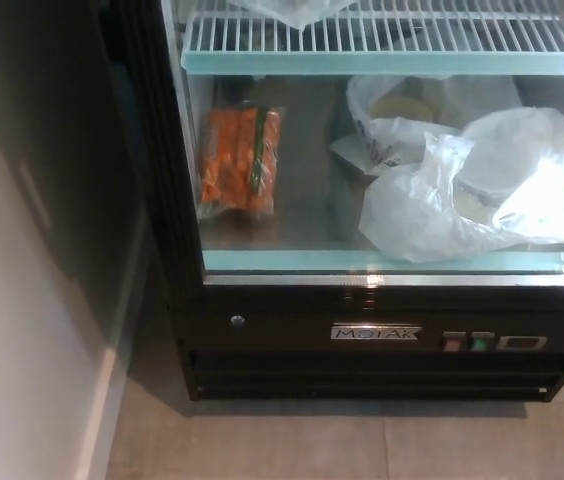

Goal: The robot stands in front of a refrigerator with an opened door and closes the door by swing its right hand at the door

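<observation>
The black refrigerator [262, 330] fills the head view, and I look down at its lower part. Through its front I see the bottom shelf and a white wire rack [382, 35] above it. A bag of carrots [240, 160] lies at the shelf's left. White plastic bags [482, 185] sit at the right. I cannot tell from this frame whether a glass door covers the front. Neither of my hands shows.
A pale wall [22, 300] runs down the left, close beside the refrigerator's black side. Grey floor tiles [342, 445] lie below the base. The base panel carries a nameplate [375, 332] and small switches [467, 342].
</observation>
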